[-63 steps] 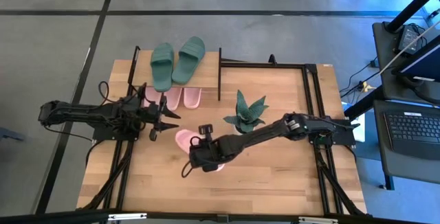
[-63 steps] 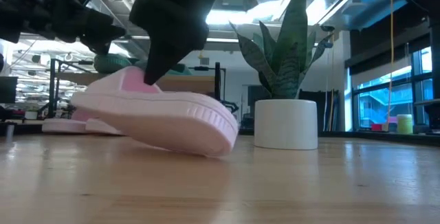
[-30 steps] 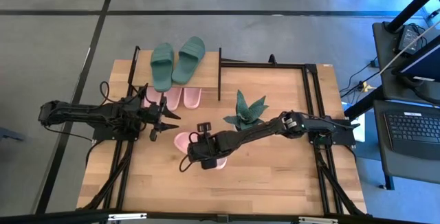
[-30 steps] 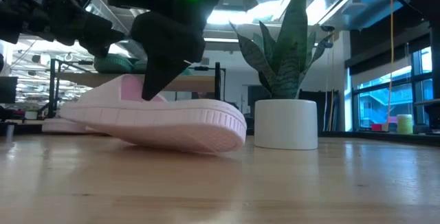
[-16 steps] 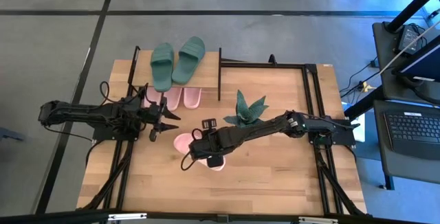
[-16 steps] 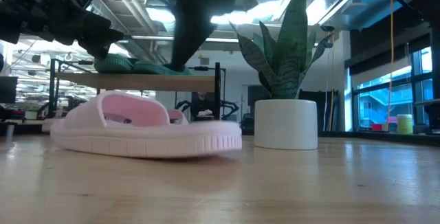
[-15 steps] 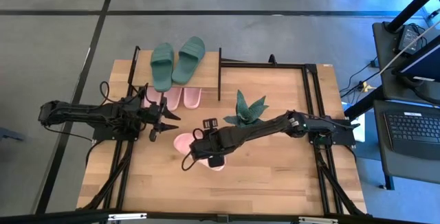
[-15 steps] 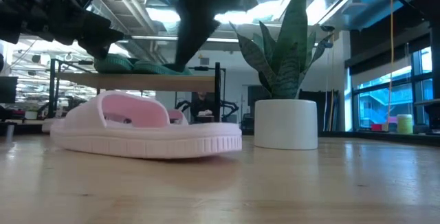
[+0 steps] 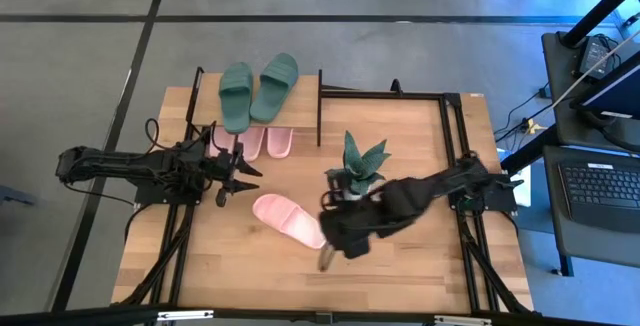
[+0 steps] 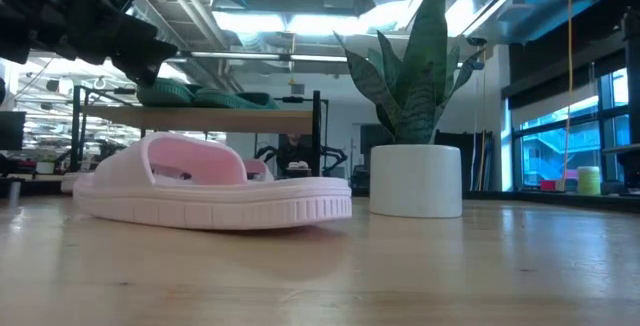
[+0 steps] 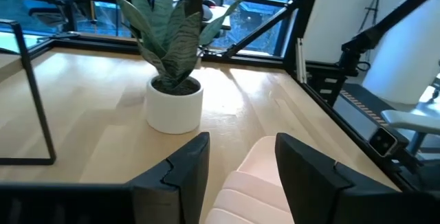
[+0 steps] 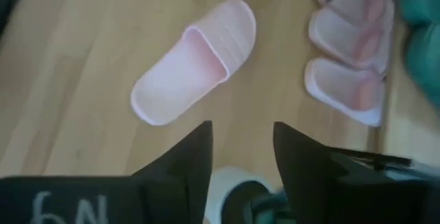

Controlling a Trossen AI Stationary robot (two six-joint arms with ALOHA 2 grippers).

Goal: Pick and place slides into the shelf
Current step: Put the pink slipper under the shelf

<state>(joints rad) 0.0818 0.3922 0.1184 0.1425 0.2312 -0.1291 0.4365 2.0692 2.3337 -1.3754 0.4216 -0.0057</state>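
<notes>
One pale pink slide (image 9: 288, 218) lies flat on its sole mid-table, also in the low view (image 10: 210, 188) and the right wrist view (image 12: 196, 59). My right gripper (image 12: 240, 152) hovers open above and to the right of it, near the plant, touching nothing. My left gripper (image 9: 245, 174) waits open at the left, level; the slide's end (image 11: 254, 179) shows just beyond its fingers. Two green slides (image 9: 255, 91) rest on the top board of the shelf (image 10: 200, 119). Three pink slides (image 9: 265, 143) lie on the level below.
A spiky green plant in a white pot (image 9: 357, 169) stands right of the loose slide, close under my right arm. Black frame rails (image 9: 455, 156) run along the table's right side. Bare wood lies toward the near edge (image 9: 300, 286).
My right gripper has set the tilted pink slide flat on the table and let go. It has then risen and drawn back toward the table's right edge, leaving the low view. The slide now rests on its whole sole.
</notes>
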